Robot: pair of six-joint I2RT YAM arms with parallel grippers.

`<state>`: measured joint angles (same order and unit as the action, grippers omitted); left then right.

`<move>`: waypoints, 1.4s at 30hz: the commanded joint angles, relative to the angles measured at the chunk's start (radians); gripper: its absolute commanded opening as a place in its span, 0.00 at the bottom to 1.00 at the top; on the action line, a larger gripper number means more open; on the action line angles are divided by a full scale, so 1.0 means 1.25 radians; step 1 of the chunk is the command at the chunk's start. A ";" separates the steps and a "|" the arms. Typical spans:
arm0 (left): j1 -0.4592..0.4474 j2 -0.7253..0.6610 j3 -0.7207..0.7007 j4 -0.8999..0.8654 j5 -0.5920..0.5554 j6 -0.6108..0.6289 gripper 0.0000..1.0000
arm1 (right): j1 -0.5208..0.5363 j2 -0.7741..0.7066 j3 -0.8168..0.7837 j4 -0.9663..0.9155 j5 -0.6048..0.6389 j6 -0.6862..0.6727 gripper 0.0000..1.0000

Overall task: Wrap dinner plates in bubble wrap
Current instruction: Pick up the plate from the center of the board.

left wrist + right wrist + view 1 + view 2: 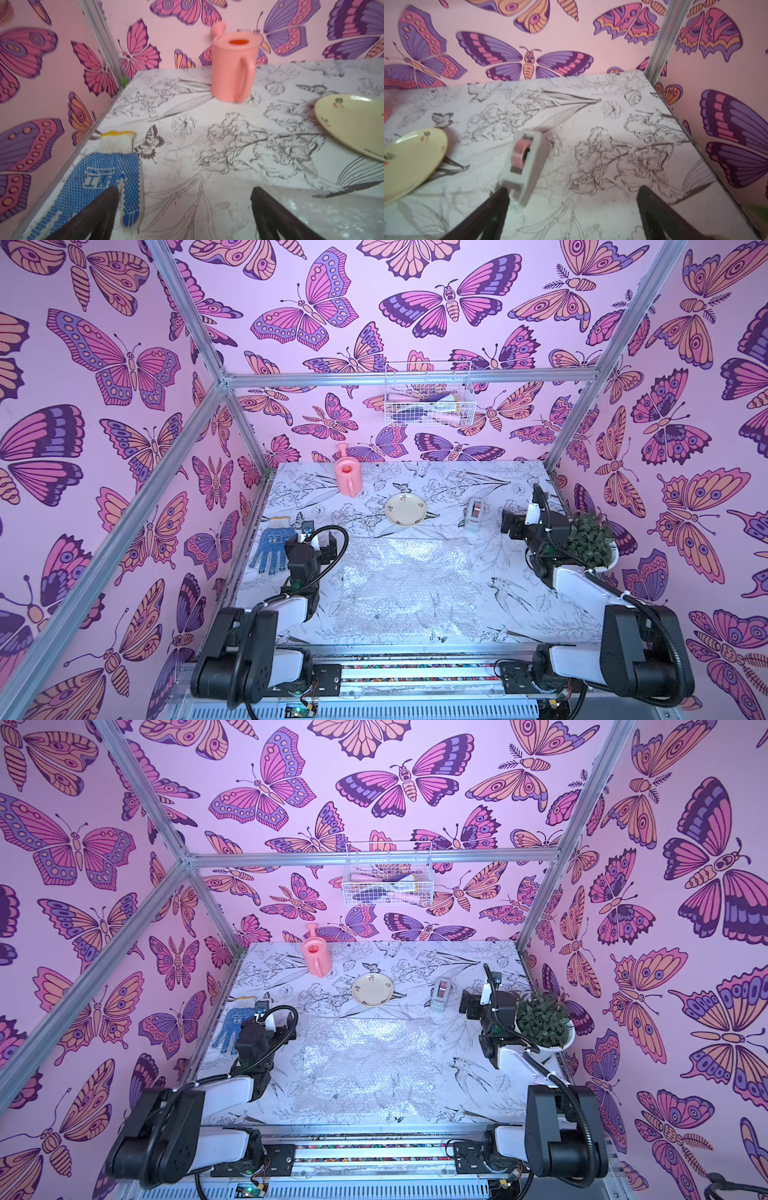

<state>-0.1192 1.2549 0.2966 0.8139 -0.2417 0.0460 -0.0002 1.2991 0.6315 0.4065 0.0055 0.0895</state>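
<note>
The small round cream-white plate with dark and red rim motifs [406, 509] lies flat and face up on the white table cover printed with black flower sketches [519, 580], towards the far middle. Being round, it has no long axis. The clear, crinkly sheet of bubble wrap [405, 589] is spread flat on the near middle of the table, its edges roughly square with the table's edges. Which of its sides is longer I cannot tell. The plate sits just beyond the sheet's far edge, not on it.

The left gripper [319, 540] hangs just left of the sheet's far left corner beside a blue dotted work glove [272, 549], jaws wide apart and empty, pointing towards the back wall. The right gripper [512, 526] hangs just right of a grey tape dispenser [475, 513], jaws also spread with nothing between them. The right wrist view shows the dispenser [525, 166] near one fingertip.
</note>
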 commanded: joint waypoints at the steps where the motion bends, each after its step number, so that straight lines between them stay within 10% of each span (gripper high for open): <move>1: -0.023 -0.085 0.076 -0.180 -0.071 -0.008 1.00 | 0.019 0.011 0.103 -0.219 -0.074 0.094 0.92; 16: -0.051 -0.125 0.321 -0.761 0.184 -0.314 0.98 | 0.210 0.446 0.526 -0.341 -0.362 0.425 0.67; 30: -0.053 -0.110 0.300 -0.816 0.339 -0.369 0.96 | 0.250 0.772 0.862 -0.471 -0.452 0.477 0.50; 42: -0.052 -0.108 0.277 -0.828 0.335 -0.368 0.96 | 0.247 0.837 0.862 -0.466 -0.483 0.499 0.42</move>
<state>-0.1837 1.1210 0.6556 -0.2047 0.1677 -0.4095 0.3077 2.3154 1.6993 -0.2001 -0.5499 0.6724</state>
